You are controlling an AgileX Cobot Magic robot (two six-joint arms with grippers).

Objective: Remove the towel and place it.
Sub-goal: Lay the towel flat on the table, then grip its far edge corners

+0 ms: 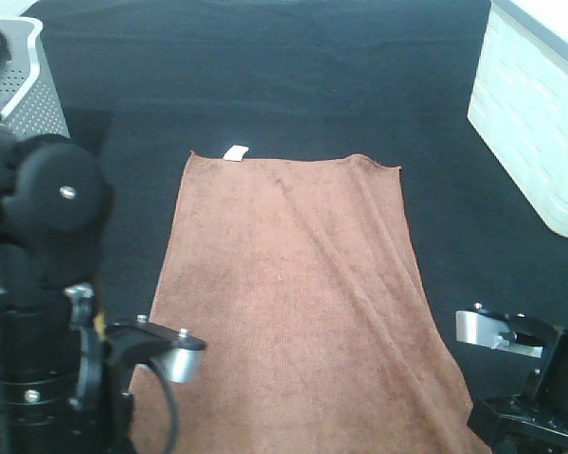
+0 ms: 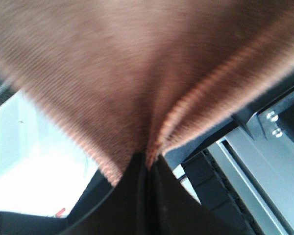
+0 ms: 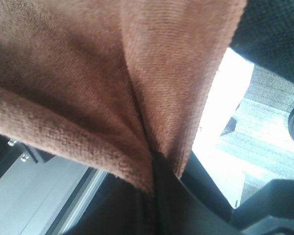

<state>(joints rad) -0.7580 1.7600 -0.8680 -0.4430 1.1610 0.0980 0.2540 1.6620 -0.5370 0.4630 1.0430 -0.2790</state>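
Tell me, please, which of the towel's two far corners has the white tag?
The far left corner of the towel in the high view: the white tag pokes out beside it, while the far right corner shows only plain brown edge.

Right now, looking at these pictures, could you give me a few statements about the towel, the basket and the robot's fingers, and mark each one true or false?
1. The towel is brown. True.
2. The towel lies inside the white basket. False: it is spread out on the black cloth, apart from the basket.
3. The left fingers are shut on the towel's edge. True.
4. The white tag sits on the towel's edge nearest the arms. False: it is on the far edge.
5. The right fingers are open and hold nothing. False: they are shut on the towel.
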